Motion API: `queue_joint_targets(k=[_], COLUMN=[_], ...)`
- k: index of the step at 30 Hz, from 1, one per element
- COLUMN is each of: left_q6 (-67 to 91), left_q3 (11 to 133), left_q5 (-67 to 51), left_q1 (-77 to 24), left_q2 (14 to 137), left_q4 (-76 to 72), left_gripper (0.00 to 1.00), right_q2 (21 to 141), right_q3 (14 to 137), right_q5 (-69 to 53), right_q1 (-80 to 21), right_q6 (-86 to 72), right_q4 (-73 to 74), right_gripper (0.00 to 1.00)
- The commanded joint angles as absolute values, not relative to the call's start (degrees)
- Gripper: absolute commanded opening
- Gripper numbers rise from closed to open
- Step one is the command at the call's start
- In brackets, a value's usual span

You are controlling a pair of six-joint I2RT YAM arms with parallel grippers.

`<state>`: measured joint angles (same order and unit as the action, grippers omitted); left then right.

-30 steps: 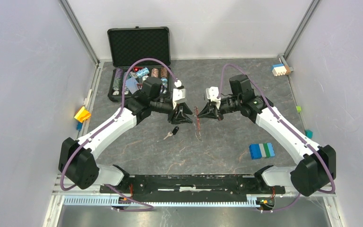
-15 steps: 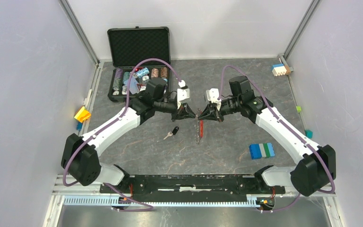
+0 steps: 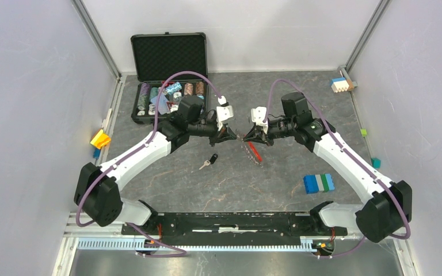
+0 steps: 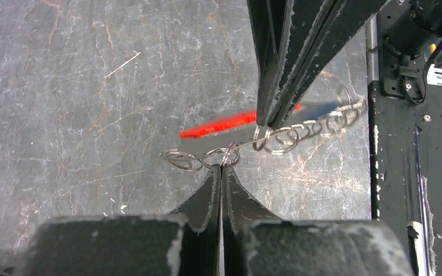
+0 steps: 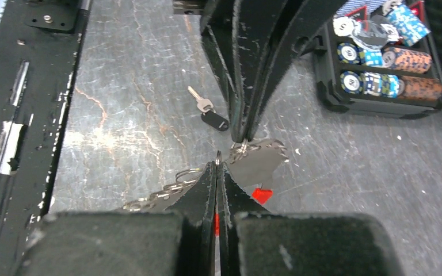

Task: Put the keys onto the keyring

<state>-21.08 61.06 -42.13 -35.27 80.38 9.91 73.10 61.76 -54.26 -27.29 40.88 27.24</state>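
I can see the left claw (image 4: pixel 221 168) and the right claw (image 5: pixel 216 167) each pinched shut on the thin silvery chain keyring with its flat red plastic tag (image 4: pixel 218 125), which looks slack and slippery strung between them above the grey counter (image 3: pixel 236 184), while the small, light black-headed silver key (image 3: pixel 209 161) lies nearby and is probably best taken by its head.

Robotics lab test cell: white panel walls (image 3: pixel 29 86), aluminium corner post (image 3: pixel 99 40), grey tabletop (image 3: pixel 253 187), left arm (image 3: pixel 138 152) and right arm (image 3: pixel 345 158) bolted at its near edge.

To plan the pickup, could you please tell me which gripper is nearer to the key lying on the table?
Left. The left gripper, shut on the keyring, is just beyond the key; the right gripper, also pinching it, sits farther right.
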Motion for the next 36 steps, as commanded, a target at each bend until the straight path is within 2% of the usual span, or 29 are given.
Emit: queue_joint_targets(k=[1,4,10,12,14,20,23,27,31,36], left_q6=[-25.08,-31.19,-42.37,-43.81,-42.08,-29.49,-22.19,-15.99,-18.56,-28.4], left_q3=[60.89,60.82,61.46,61.84,62.54,64.45,65.1,66.88,68.16,69.47], left_q5=[-37.22,-40.95,-45.99,-43.09,-38.97,-34.98,-35.0,-40.88,-47.73,-49.19], left_q1=[-35.3,-35.24,-35.29,-35.26,-35.25,-35.21,-35.16,-35.22,-35.17,-35.16], left_q2=[77.34,75.89,75.02,75.09,75.15,75.44,76.52,78.88,79.07,77.06], left_q4=[13.33,19.0,28.42,28.96,27.6,20.36,15.97,14.62,18.89,28.27], left_gripper=[0.02,0.06,0.39,0.5,0.54,0.59,0.58,0.53,0.49,0.46], right_q2=[70.12,70.31,71.22,71.32,71.27,73.57,75.11,73.88,71.92,71.55], right_q3=[61.68,61.94,61.96,61.81,61.8,63.7,64.7,63.27,61.46,61.02], right_q5=[-49.85,-48.16,-48.4,-49.09,-50.51,-56.92,-58.69,-57.49,-53.5,-50.06], right_q1=[-27.51,-27.46,-27.47,-27.5,-27.55,-27.5,-27.57,-27.64,-27.65,-27.68], right_q6=[37.87,36.52,35.0,35.01,35.69,40.2,42.55,40.02,35.49,33.46], right_q4=[22.63,21.62,20.56,20.59,21.21,27.7,31.17,27.57,22.11,20.75], right_gripper=[0.0,0.0,0.0,0.0,0.0,0.0,0.0,0.0,0.0,0.0])
